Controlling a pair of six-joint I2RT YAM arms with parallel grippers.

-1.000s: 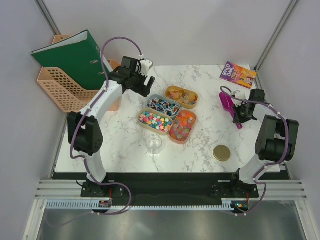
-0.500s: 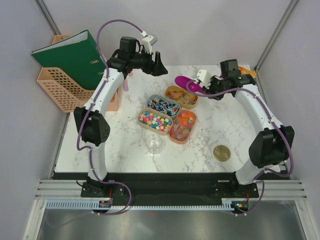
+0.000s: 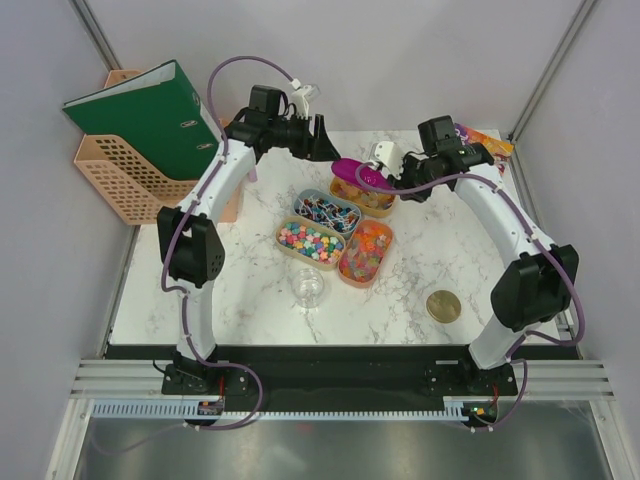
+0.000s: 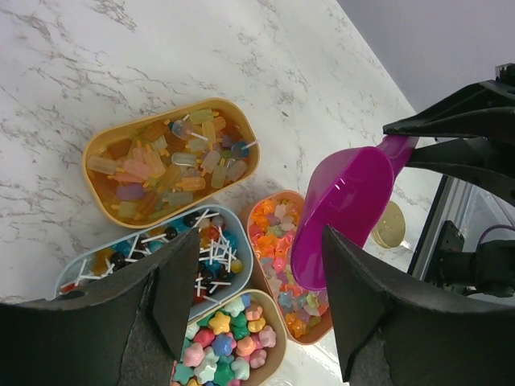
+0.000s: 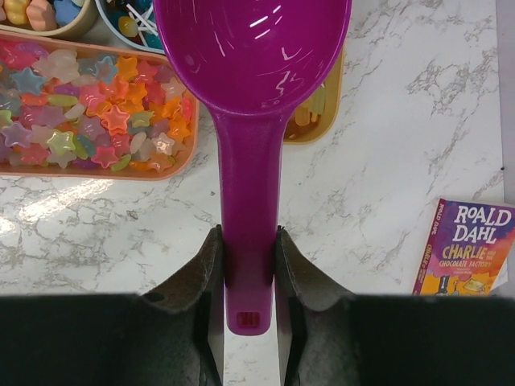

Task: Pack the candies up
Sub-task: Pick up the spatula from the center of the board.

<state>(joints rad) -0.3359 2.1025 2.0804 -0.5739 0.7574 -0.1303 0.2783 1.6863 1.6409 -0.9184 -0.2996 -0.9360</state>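
The candies lie in four oval trays mid-table: multicoloured stars (image 3: 308, 240) (image 4: 221, 346), orange-pink stars (image 3: 365, 252) (image 5: 88, 112), lollipops (image 3: 327, 211) (image 4: 185, 249), and yellow-orange gummies (image 3: 363, 192) (image 4: 169, 161). My right gripper (image 3: 395, 168) (image 5: 248, 273) is shut on the handle of a magenta scoop (image 3: 350, 172) (image 5: 251, 64) (image 4: 342, 213). The scoop is empty and held above the back trays. My left gripper (image 3: 322, 140) (image 4: 261, 297) is open and empty, held high over the table's back edge and looking down on the trays.
A clear glass jar (image 3: 307, 287) stands in front of the trays. A round gold lid (image 3: 443, 306) lies at the front right. A book (image 3: 482, 145) (image 5: 465, 249) is at the back right. A green binder (image 3: 140, 115) and a peach basket (image 3: 110, 180) stand at the back left.
My right arm has swung from the table's right side to above the trays, carrying the scoop left. My left arm has risen and reached right along the back edge.
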